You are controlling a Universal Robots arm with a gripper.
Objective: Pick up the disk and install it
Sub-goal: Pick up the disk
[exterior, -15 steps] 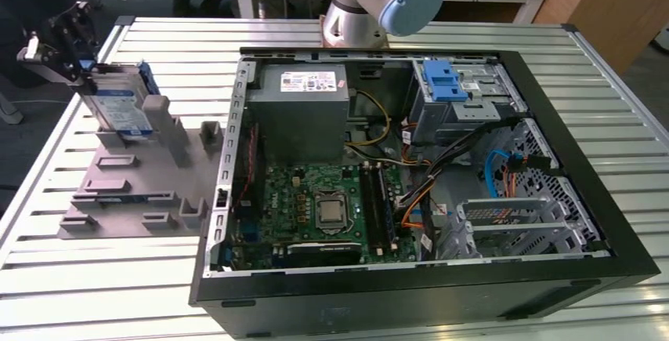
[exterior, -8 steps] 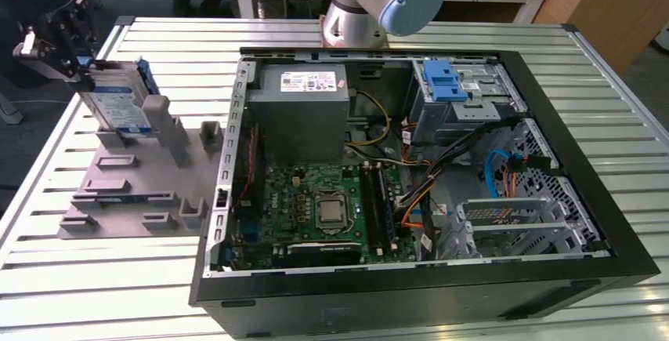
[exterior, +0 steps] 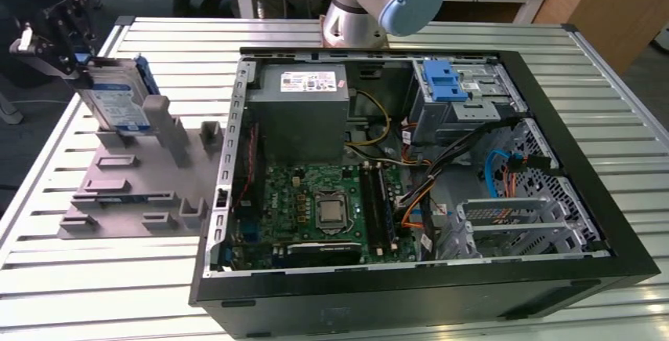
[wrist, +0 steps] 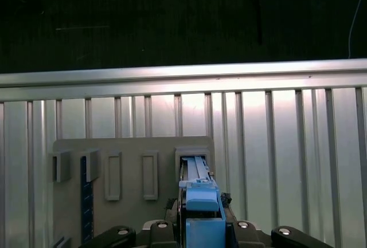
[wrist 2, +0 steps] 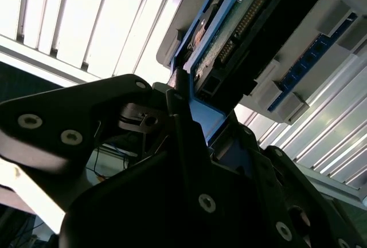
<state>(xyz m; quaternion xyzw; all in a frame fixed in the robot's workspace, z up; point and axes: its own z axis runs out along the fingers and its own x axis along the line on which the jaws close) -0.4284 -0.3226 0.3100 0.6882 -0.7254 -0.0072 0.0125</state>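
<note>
**Position.** The disk (exterior: 113,94) stands on edge outside the computer case (exterior: 418,302), off the case wall on the exterior view's left. It is over the far end of a grey stand (exterior: 125,192) that lies on the slatted table (exterior: 63,294) alongside that same wall. Whether its lower edge sits in the stand's slot or hangs just clear cannot be told. The blue-latched drive cage (exterior: 460,90) in the case's far corner holds no disk.

**Gripper.** The gripper (exterior: 78,63) is at the disk's upper end. In the first wrist view the blue bracket (wrist: 200,202) sits squarely between the gripper's black fingers, which press against it from both sides. In the second wrist view one finger (wrist 2: 183,122) lies against the bracket's edge. Finding: the gripper is clamped on the disk.

**Handling, as judged.**
- The disk is a rigid metal block, probably weighty for its size, and will not flex.
- The plastic bracket may give slightly under pressure.
- One face carries a bare circuit board (wrist 2: 226,36) and a connector (wrist 2: 252,10), so that face should not be pinched or knocked.
- The metal faces look smooth and may slip.
- The bracket's narrow sides, where the fingers sit, are the sounder place to hold.
- The disk is likely sensitive to shock.
</note>
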